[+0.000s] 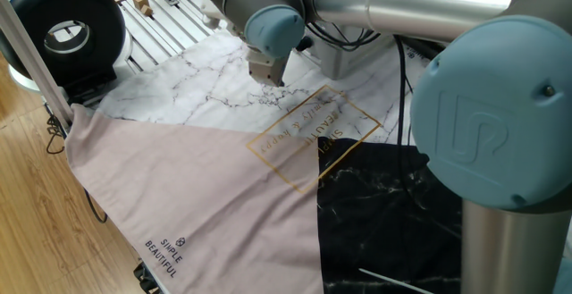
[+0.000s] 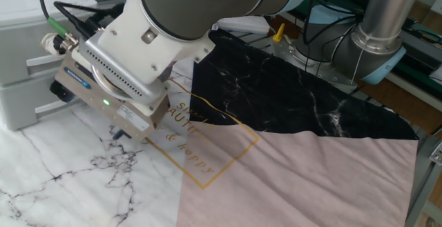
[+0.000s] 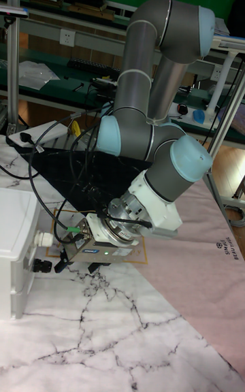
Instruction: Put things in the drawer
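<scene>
Hovering my gripper (image 1: 266,78) low over marbled worktop cloth (image 1: 192,84), beside white cabinet (image 2: 21,75), fingers' state I cannot tell, cube hidden, drawer position unclear.

The drawer (image 3: 19,276) is a white box-like front low in a white cabinet unit (image 3: 12,218) at the left edge of the tall fixed view. A little black round knob (image 3: 41,266) sticks out of its front. The unit stands upright on the marble-patterned cloth (image 3: 102,327). Whether the drawer is pulled out at all cannot be told.
</scene>
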Tool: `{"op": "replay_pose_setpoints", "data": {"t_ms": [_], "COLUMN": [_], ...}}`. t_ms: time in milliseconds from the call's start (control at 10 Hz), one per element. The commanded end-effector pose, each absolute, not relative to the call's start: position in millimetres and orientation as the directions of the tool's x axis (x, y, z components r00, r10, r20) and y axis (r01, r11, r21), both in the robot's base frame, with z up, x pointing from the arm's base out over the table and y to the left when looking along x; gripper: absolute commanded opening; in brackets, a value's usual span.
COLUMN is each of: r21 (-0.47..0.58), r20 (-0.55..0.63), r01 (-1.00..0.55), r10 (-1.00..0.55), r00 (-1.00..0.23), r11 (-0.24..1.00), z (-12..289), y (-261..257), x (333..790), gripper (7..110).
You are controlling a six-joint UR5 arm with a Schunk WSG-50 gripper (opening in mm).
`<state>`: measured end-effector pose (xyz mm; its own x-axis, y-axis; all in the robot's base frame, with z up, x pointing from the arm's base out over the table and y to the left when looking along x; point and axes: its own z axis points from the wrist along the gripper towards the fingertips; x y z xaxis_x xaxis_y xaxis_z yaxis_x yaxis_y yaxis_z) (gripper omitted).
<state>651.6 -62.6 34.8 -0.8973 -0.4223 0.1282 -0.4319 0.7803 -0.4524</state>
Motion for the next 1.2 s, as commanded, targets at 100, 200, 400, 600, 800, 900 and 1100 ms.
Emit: {"op": "replay_pose_setpoints", "data": {"t_ms": [100,200,400,600,800,900,1100], "r21": [-0.438,-0.487,-0.537,-0.546,-0.542,-0.504,-0.321], "r20": [0.106,0.126,0.155,0.159,0.160,0.146,0.120], "r01": [-0.437,-0.449,-0.471,-0.468,-0.467,-0.451,-0.368], "r10": [-0.438,-0.449,-0.467,-0.463,-0.460,-0.442,-0.348], "r00": [-0.893,-0.885,-0.871,-0.872,-0.873,-0.885,-0.930], "r11": [0.785,0.749,0.700,0.695,0.699,0.737,0.873], "z": [25,31,45,47,48,45,49], "y": [-67,-83,-97,-97,-95,-81,-14], "x": [651,653,657,657,657,654,638], "gripper": [88,88,88,88,88,88,88]}}
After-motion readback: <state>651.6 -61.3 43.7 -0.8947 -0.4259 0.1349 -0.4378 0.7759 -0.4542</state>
